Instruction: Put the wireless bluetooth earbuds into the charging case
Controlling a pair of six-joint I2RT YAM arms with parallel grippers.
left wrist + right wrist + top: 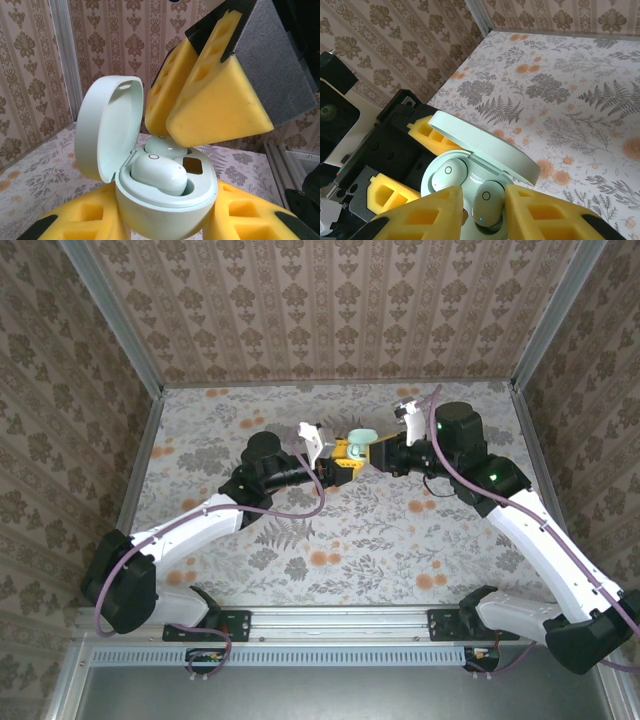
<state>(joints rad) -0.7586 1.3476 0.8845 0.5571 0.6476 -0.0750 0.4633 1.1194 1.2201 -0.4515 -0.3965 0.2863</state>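
Seen from above, the left arm reaches in from the lower left over a floral-print table [250,560]. Its left gripper [347,462] meets the right gripper [380,452] near the table's middle.

In the left wrist view, the left gripper's yellow foam fingers [75,225] are clamped against both sides of a mint-green charging case [165,207]. They hold it upright above the table, with its lid [107,127] swung open to the left. Both wireless earbuds are mint-green too, and both are inside the case. The first earbud [159,172] lies seated in the nearer well. The second earbud [165,146] sits in the farther well, directly under the tips of the right gripper's yellow fingers [220,100], which come down from the upper right.

In the right wrist view, those fingers stand close on either side of the second earbud, which shows a tiny blue light. I cannot tell whether they squeeze it or merely flank it.
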